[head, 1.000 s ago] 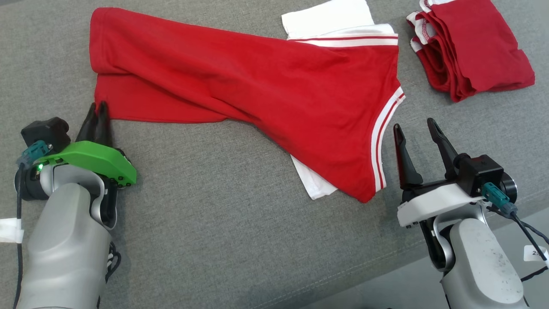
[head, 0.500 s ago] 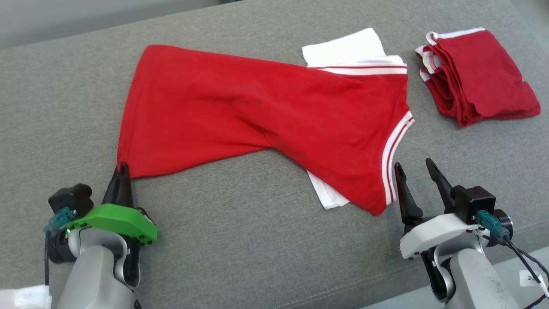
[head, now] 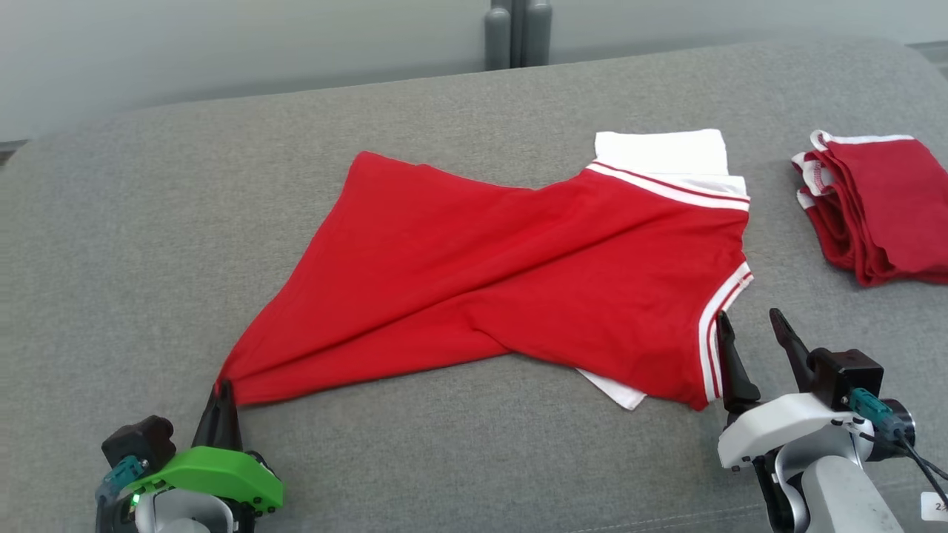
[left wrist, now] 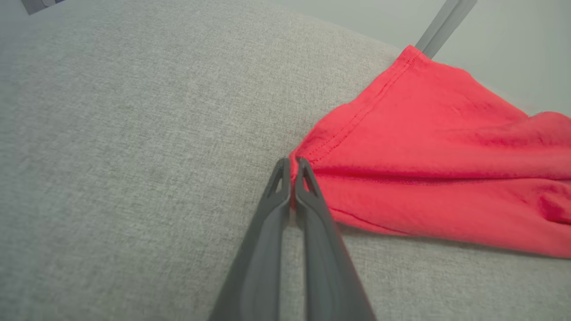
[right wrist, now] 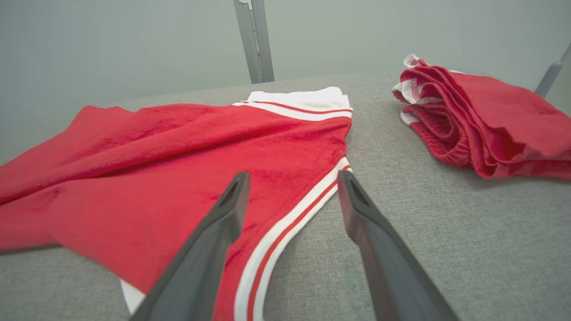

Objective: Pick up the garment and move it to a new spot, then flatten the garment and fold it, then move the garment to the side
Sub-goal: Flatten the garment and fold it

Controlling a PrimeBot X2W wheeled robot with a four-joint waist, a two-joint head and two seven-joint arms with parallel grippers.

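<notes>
My left jaws were clenched on a hem corner of the garment [head: 518, 281], the red cloth spreading ahead and right of them over the bench [head: 444, 459]; my right jaws hung released at its striped edge. I judged a low, steady pull best, lest the corner slip.

Looks like a lab or test room rather than a home. Work top's one big pad [head: 148, 244] in grey cloth w/ rounded corners and a seam along the front edge. Behind it there's a plain pale wall [head: 222, 44] and a grey metal post [head: 518, 33], so an institutional feel. On top, one red garment [head: 518, 281] spread out, and a folded red pile [head: 881, 207] far right, like a folding-trial setup. White tag [head: 936, 507] at lower right.
</notes>
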